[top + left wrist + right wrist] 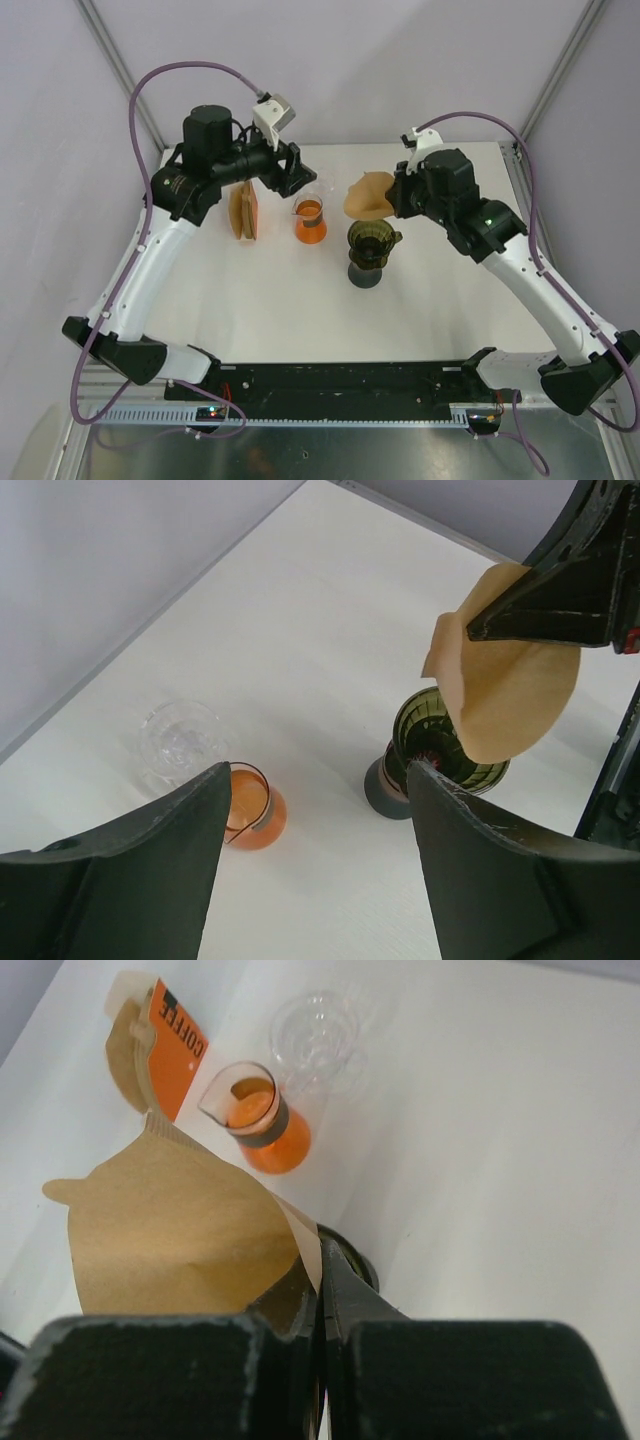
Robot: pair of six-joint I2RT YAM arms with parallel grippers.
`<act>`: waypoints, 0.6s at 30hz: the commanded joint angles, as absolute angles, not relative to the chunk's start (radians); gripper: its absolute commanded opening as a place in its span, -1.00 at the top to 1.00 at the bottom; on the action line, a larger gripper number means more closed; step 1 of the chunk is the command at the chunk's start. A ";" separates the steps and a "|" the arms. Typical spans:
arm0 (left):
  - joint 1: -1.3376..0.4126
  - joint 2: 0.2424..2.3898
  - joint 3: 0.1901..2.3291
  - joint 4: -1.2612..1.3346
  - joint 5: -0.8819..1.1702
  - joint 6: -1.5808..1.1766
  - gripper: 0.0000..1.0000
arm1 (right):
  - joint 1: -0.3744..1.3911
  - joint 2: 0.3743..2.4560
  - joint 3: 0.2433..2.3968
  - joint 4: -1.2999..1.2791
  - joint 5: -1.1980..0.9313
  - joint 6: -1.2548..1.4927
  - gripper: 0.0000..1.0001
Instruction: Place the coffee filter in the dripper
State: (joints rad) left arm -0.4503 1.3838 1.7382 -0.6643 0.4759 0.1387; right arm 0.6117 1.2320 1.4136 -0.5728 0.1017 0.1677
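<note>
the coffee filter [366, 194] is clamped by its edge in the right end effector [394, 203]; lowered off-centre, it could be crumpled on the rim of the dripper [371, 240].

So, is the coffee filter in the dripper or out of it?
Out. The right hand holds the coffee filter up in the air; the dripper cone shows bare.

Orange carafe [311, 222], clear glass [315, 1035], COFFEE packet [172, 1048]
</note>
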 commanded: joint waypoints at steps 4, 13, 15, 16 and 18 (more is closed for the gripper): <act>-0.446 1.404 1.696 -0.655 0.485 0.125 -0.52 | 0.599 1.301 1.462 -0.727 -0.051 0.201 1.00; -0.446 1.395 1.662 -0.647 0.472 0.137 -0.53 | 0.575 1.388 1.452 -0.761 -0.102 0.189 1.00; -0.446 1.396 1.662 -0.647 0.473 0.137 -0.53 | 0.573 1.395 1.441 -0.755 -0.104 0.182 1.00; -0.447 1.398 1.661 -0.647 0.474 0.137 -0.53 | 0.573 1.401 1.435 -0.752 -0.108 0.178 0.99; -0.447 1.401 1.660 -0.647 0.477 0.136 -0.53 | 0.572 1.408 1.428 -0.745 -0.118 0.169 0.87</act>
State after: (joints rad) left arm -0.4503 1.4105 1.6634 -0.6682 0.4744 0.1322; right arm 0.5770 1.4002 1.4296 -0.7517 -0.0868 0.1875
